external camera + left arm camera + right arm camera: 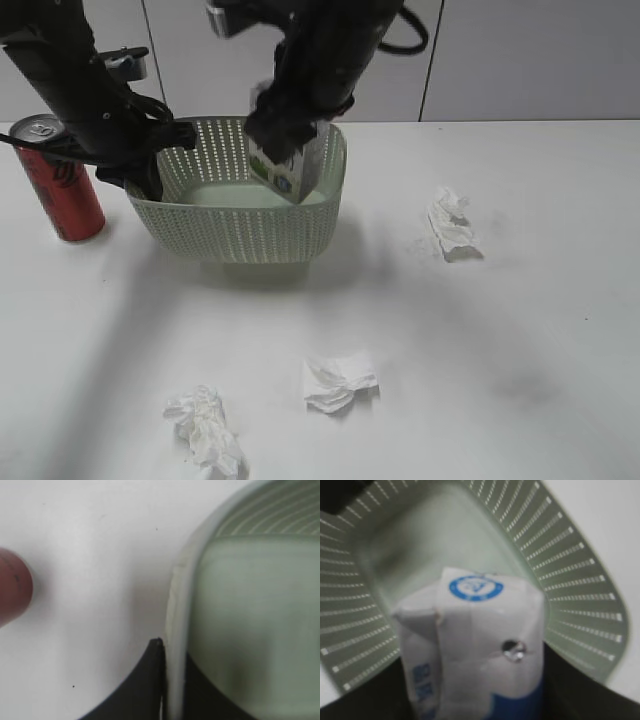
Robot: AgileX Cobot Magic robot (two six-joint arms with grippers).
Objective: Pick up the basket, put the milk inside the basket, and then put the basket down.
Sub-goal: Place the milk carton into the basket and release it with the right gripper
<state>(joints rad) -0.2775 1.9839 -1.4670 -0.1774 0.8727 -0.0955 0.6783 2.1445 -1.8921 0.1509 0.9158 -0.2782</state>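
Observation:
A pale green perforated basket [240, 235] is held a little above the left of the white table. My left gripper [150, 150] is shut on the basket's left rim [175, 645]; one finger is outside the wall and one inside. My right gripper [285, 135] is shut on a white and blue milk carton [290, 175] and holds it tilted inside the basket, near its right wall. In the right wrist view the carton [475, 645] fills the space between the fingers, above the basket floor [420, 550].
A red drink can [58, 180] stands left of the basket and shows in the left wrist view [12, 587]. Crumpled tissues lie at the right [450, 222], front middle [340, 382] and front left [208, 428].

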